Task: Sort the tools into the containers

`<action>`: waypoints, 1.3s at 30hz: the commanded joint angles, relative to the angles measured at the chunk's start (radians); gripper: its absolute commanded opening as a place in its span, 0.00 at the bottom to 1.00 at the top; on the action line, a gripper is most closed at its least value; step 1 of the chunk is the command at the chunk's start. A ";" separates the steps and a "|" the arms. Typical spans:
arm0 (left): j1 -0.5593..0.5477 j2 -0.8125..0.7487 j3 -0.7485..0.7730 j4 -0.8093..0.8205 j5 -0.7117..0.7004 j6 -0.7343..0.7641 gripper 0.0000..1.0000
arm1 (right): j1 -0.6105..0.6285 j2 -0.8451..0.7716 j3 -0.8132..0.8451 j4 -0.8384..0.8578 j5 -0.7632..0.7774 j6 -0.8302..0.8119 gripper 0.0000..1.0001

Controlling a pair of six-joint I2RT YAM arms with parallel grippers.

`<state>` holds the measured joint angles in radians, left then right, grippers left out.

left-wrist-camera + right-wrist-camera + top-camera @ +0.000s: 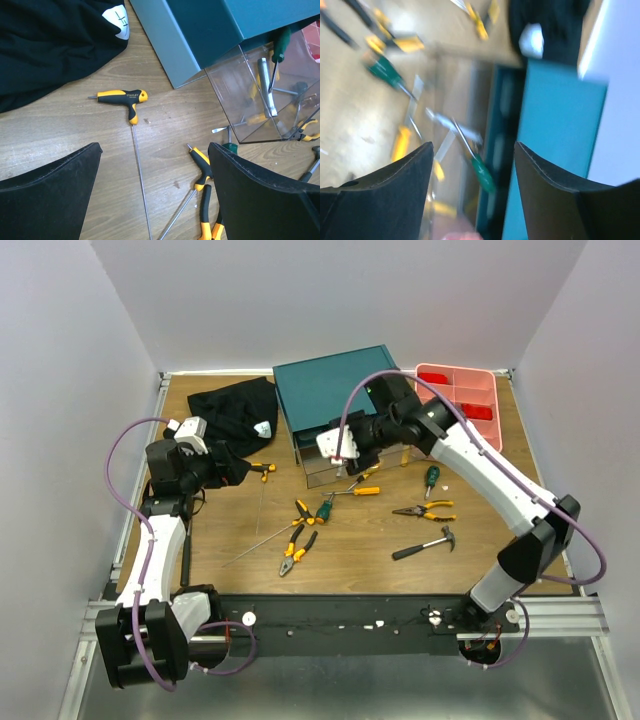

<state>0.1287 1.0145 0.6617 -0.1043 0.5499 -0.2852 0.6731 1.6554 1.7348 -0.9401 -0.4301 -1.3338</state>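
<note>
The teal cabinet (335,388) stands at the back with one clear drawer (322,468) pulled out. My right gripper (340,446) hovers over that drawer, open and empty. In the blurred right wrist view a green-handled screwdriver (483,173) lies in the drawer between my open fingers (385,195). My left gripper (216,466) is open and empty by the black cloth. In its wrist view (155,200) a yellow-black T-handle driver (122,96) lies ahead on the wood. The drawer (265,105) holds a green screwdriver (280,44) and a steel tool (267,92). The pink tray (462,390) stands at the back right.
A black cloth (235,408) lies at the back left. Loose on the table are pliers (298,550), a second pair (426,510), a hammer (425,545), a green screwdriver (432,477), a yellow screwdriver (366,490) and a thin rod (258,544).
</note>
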 commanded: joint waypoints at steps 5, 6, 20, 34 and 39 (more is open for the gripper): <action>-0.001 -0.034 -0.007 -0.015 -0.050 0.052 0.99 | 0.241 0.053 -0.185 -0.082 -0.156 -0.189 0.66; -0.001 -0.050 -0.010 -0.020 -0.054 0.060 0.99 | 0.253 0.072 -0.170 -0.086 -0.150 -0.192 0.65; 0.035 -0.183 -0.060 -0.038 -0.076 0.066 0.99 | 0.318 0.375 -0.179 0.084 0.164 -0.211 0.63; 0.042 -0.244 -0.119 -0.020 -0.057 0.034 0.99 | 0.319 0.451 -0.196 0.156 0.407 -0.211 0.64; 0.040 -0.231 -0.125 0.015 -0.044 0.017 0.99 | 0.319 0.411 -0.222 0.130 0.430 -0.200 0.66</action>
<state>0.1627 0.7837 0.5491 -0.1322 0.4870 -0.2489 0.9894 2.0865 1.5532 -0.7826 -0.0685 -1.5452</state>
